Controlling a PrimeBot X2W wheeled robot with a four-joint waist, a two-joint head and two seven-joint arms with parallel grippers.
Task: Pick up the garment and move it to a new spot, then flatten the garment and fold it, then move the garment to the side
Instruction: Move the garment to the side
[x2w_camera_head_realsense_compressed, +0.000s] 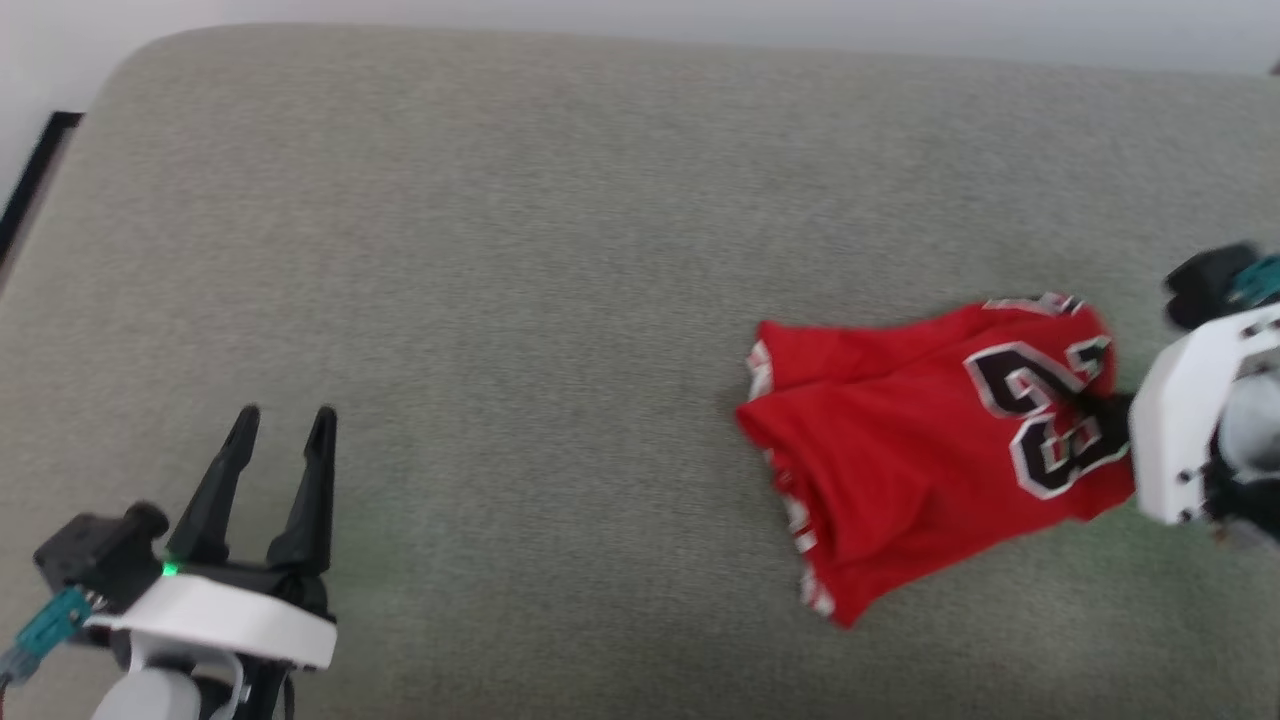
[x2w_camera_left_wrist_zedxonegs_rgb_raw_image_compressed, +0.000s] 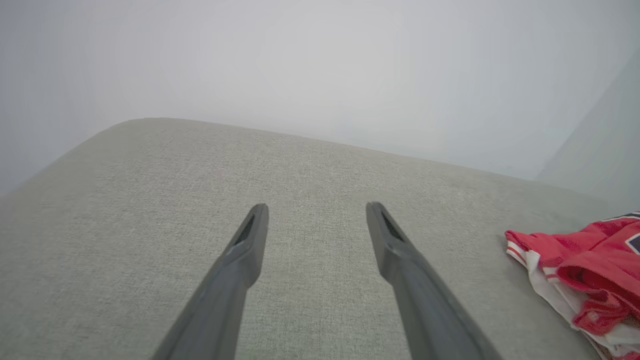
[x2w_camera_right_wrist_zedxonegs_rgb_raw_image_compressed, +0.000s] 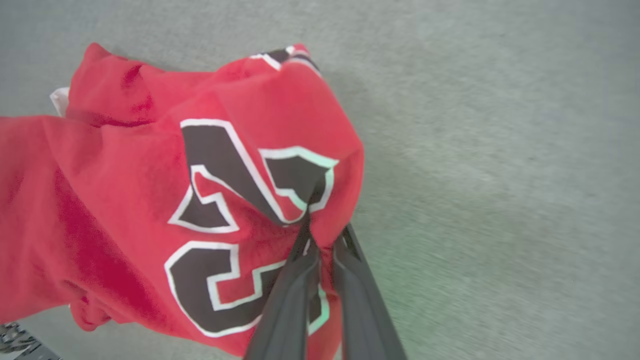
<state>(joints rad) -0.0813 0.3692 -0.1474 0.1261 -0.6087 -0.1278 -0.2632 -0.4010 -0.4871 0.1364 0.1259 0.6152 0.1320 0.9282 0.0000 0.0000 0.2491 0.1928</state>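
- The garment (x2w_camera_head_realsense_compressed: 900, 470) lies bunched on the right side of a grey-green upholstered surface (x2w_camera_head_realsense_compressed: 500, 250), well apart from the left gripper (x2w_camera_head_realsense_compressed: 285, 415).
- It is red, with red-and-white striped trim along its crumpled left edge in the head view.
- The only writing that reads clearly is a large black "23" (x2w_camera_right_wrist_zedxonegs_rgb_raw_image_compressed: 225, 225) outlined in white (creased, its upper digit folded across a ridge of cloth).
- A scrap of further black-and-white lettering shows at the top fold in the right wrist view, too little to read.
- The right gripper (x2w_camera_right_wrist_zedxonegs_rgb_raw_image_compressed: 326, 227) has its jaws pressed nearly together, pinching a fold of red cloth right at the numerals.
- The left gripper's jaws stand spread wide with nothing between them, fingers over bare upholstery.
- In the left wrist view the garment's striped edge shows at the far right.
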